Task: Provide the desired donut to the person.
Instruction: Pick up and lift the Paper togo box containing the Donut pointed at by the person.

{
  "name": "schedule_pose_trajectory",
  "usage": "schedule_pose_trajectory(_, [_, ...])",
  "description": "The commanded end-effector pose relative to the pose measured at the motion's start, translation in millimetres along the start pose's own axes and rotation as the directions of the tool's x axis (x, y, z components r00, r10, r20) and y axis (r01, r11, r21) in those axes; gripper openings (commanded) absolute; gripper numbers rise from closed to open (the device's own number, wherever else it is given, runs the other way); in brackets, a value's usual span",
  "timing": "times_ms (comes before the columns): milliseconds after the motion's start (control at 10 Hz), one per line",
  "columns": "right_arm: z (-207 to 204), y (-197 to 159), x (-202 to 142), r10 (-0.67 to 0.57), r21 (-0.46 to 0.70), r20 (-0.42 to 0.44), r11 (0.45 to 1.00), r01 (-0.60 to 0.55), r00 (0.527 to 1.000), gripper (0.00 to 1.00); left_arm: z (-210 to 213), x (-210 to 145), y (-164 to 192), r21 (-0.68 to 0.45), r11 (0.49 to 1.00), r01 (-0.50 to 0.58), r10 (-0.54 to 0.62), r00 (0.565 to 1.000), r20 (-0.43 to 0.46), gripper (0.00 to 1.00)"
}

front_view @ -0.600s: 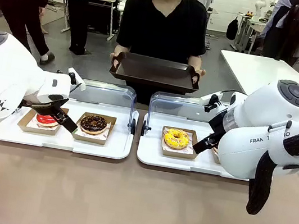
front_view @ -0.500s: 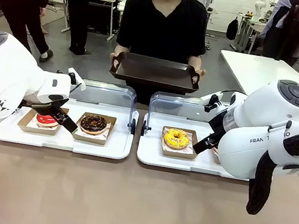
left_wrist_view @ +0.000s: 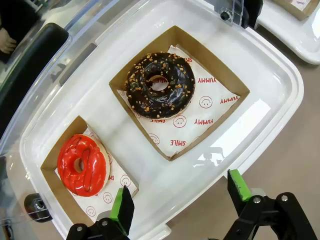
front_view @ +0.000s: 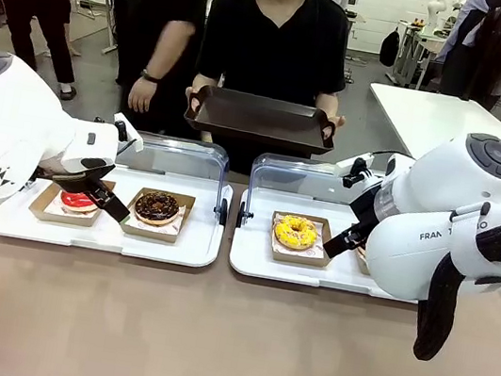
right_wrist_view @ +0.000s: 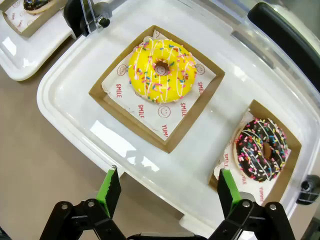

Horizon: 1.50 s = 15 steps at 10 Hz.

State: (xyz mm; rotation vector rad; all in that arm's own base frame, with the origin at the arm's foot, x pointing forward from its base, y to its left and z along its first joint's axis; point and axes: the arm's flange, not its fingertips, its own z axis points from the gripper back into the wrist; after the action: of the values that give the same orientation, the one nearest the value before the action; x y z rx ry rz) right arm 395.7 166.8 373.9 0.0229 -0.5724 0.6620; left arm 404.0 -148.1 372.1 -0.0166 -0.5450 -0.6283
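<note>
Four donuts sit on the table, each in its own open cardboard box, two boxes to a white tray. The left tray point(front_view: 99, 239) holds a red donut point(left_wrist_view: 82, 163) and a chocolate donut with nut bits point(left_wrist_view: 160, 85). The right tray point(front_view: 267, 265) holds a yellow sprinkled donut point(right_wrist_view: 161, 70) and a chocolate sprinkled donut point(right_wrist_view: 261, 149). The two trays lie side by side, each with its clear lid raised at the far edge.

The left gripper point(left_wrist_view: 180, 192) hangs over the near rim of the left tray with its jaws apart, gripping nothing. The right gripper point(right_wrist_view: 168, 182) hangs likewise over the near rim of the right tray, jaws apart and empty.

The person point(front_view: 274, 39) stands at the far side, holding one dark tray point(front_view: 260, 118) level with both hands, with nothing on it. Which donut is wanted cannot be told; all four rest in their boxes.
</note>
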Motion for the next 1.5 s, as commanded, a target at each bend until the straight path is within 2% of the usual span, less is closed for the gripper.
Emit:
schedule_pose_trajectory(0, [0.0, 0.0, 0.0, 0.000, 0.000, 0.000, 1.000, 0.000, 1.000, 1.00, 0.0, 0.0, -0.1, 0.000, 1.000, 0.000, 0.000, 1.000, 0.000, 1.00])
schedule_pose_trajectory(700, [0.0, 0.0, 0.0, 0.000, 0.000, 0.000, 1.000, 0.000, 1.000, 1.00, 0.0, 0.0, 0.0, 0.000, 1.000, 0.000, 0.000, 1.000, 0.000, 1.00])
schedule_pose_trajectory(800, [20.1, 4.7, 6.8, 0.025, -0.023, -0.008, 0.999, -0.025, 1.000, 1.00, 25.9, 7.1, 3.7, -0.048, 0.998, 0.050, -0.049, 0.999, 0.016, 1.00])
schedule_pose_trajectory(1000, [78.6, 6.0, 15.9, 0.039, -0.055, -0.016, 0.998, -0.040, 0.999, 1.00, 83.3, 14.3, 6.4, -0.060, 0.993, 0.105, -0.102, 0.994, 0.036, 1.00])
schedule_pose_trajectory(1200, [134.2, 5.1, 28.2, 0.049, -0.059, -0.032, 0.997, -0.051, 0.998, 1.00, 126.6, 33.3, 14.2, -0.051, 0.986, 0.157, -0.158, 0.987, -0.023, 1.00])
schedule_pose_trajectory(1400, [191.7, 8.8, 35.0, 0.063, -0.086, -0.016, 0.994, -0.064, 0.998, 1.00, 168.9, 37.7, 15.7, -0.030, 0.985, 0.168, -0.169, 0.985, -0.026, 1.00])
